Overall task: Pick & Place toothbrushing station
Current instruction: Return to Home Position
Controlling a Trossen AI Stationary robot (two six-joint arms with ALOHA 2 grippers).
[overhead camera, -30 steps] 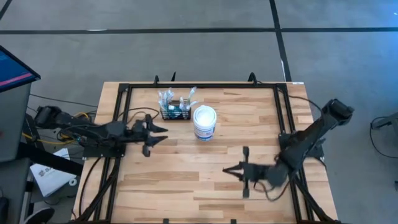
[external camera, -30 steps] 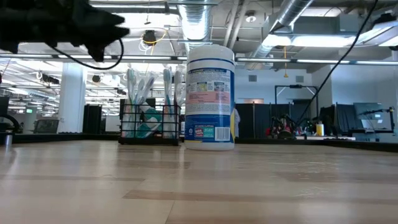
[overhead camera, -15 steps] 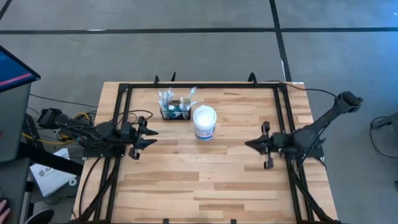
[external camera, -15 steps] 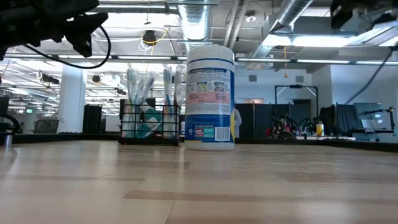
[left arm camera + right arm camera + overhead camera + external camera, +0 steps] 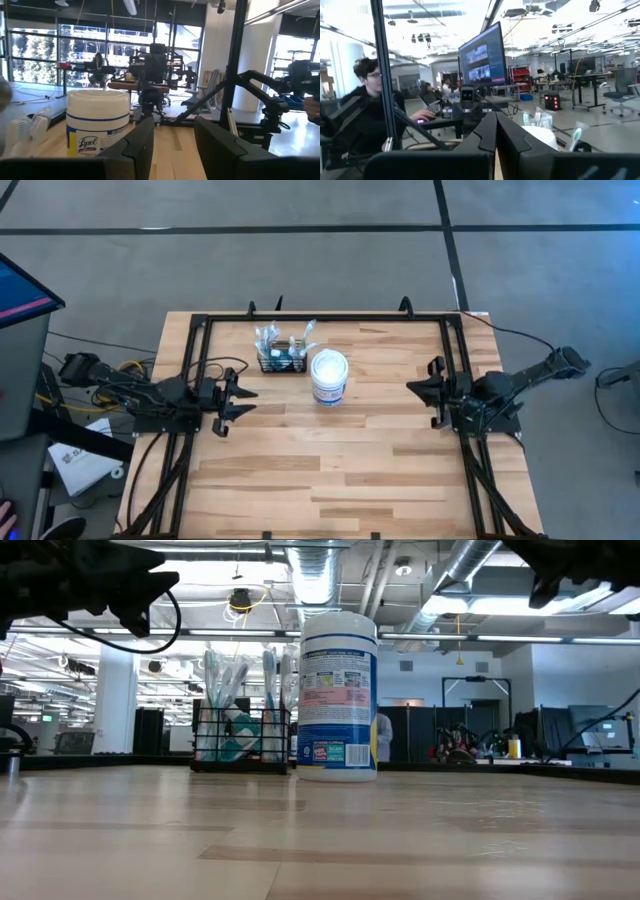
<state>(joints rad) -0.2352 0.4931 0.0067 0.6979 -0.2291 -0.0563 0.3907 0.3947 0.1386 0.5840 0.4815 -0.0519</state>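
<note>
The toothbrushing station point(image 5: 281, 361), a low black wire-mesh caddy, stood on the wooden table point(image 5: 330, 470) at about 11 o'clock from the table's middle, near the far edge. White-handled toothbrushes point(image 5: 225, 675) rose upright from it beside a teal item I could not identify. A white Lysol wipes tub point(image 5: 329, 376) stood upright at the caddy's 4 o'clock, just beside it; whether they touched I could not tell. The left gripper point(image 5: 244, 400) hung at the table's 9 o'clock, raised, pointing toward the tub, its fingers point(image 5: 137, 147) parted with a clear gap and holding nothing. The right gripper point(image 5: 411, 387) hung at 3 o'clock, well apart from the caddy, its fingers point(image 5: 485, 132) pressed together around nothing.
</note>
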